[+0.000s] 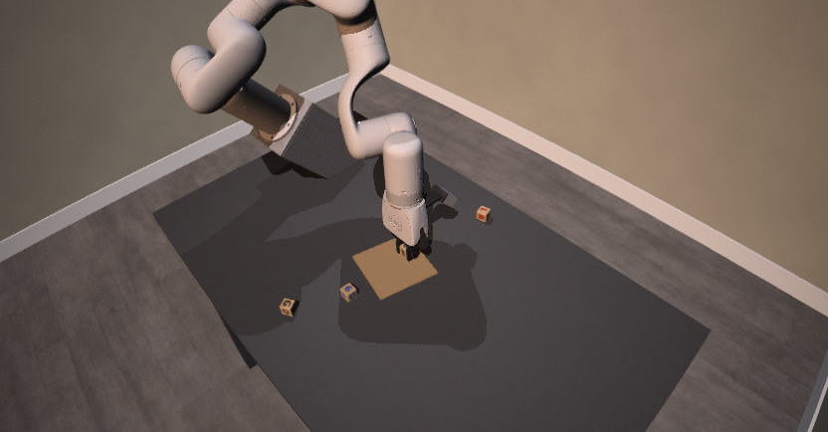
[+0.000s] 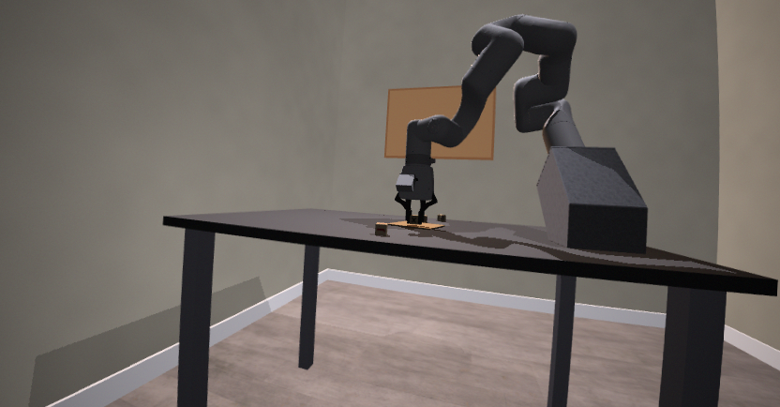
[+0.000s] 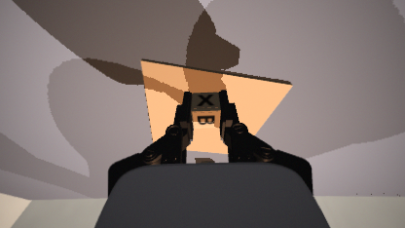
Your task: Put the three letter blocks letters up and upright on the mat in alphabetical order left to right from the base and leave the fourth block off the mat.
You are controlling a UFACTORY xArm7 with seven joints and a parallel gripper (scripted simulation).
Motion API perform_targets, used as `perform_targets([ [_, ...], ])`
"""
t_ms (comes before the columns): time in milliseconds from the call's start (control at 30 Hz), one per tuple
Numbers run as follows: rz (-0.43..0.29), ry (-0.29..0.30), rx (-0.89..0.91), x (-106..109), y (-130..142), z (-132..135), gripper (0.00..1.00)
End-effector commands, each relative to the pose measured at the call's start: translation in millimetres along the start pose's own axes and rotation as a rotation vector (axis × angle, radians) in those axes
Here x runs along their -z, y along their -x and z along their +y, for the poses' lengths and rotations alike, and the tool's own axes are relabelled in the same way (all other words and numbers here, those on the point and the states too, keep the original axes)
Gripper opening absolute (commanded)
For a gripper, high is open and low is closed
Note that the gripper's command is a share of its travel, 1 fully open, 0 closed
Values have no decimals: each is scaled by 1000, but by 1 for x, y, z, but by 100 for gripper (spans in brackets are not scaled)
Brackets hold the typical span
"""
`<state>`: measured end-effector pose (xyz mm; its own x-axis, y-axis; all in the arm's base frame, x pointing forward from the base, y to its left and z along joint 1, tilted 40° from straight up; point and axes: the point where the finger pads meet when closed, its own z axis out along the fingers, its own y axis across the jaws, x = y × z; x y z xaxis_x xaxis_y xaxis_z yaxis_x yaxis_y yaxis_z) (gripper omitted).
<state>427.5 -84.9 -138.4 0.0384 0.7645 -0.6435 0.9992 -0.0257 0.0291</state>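
Sitting between the end effector's (image 1: 408, 253) (image 2: 414, 219) (image 3: 204, 103) fingers, the X block (image 1: 404, 250) (image 2: 414, 218) (image 3: 205, 101) shows.

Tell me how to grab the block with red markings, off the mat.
Probably best: come straight down over the block with red markings and pinch two opposite upright sides. It's a cube sitting flat, with no other block beside it.

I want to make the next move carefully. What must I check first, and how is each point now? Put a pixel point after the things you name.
1. Wooden block with black X (image 1: 404, 250) (image 2: 414, 218) (image 3: 205, 102) between the hand's (image 1: 407, 251) (image 2: 414, 219) (image 3: 204, 99) fingers: ok.
2. Square tan mat (image 1: 387, 276) (image 2: 436, 226) (image 3: 163, 109) flat: ok.
3. Held block fully on mat: cannot tell.
4. Wooden block with blue 6 (image 1: 348, 292) (image 2: 425, 218) (image 3: 204, 160) off mat: ok.
5. Wooden block with black G (image 1: 287, 307) (image 2: 441, 218) on mat: not ok.
6. Red-lettered wooden block (image 1: 483, 214) (image 2: 381, 229) on mat: not ok.
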Motion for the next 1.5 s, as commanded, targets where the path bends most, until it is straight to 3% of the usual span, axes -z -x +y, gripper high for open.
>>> perform_targets([
  [0, 2, 4, 0, 2, -1, 2, 21],
  [1467, 2, 4, 0, -3, -1, 2, 21],
])
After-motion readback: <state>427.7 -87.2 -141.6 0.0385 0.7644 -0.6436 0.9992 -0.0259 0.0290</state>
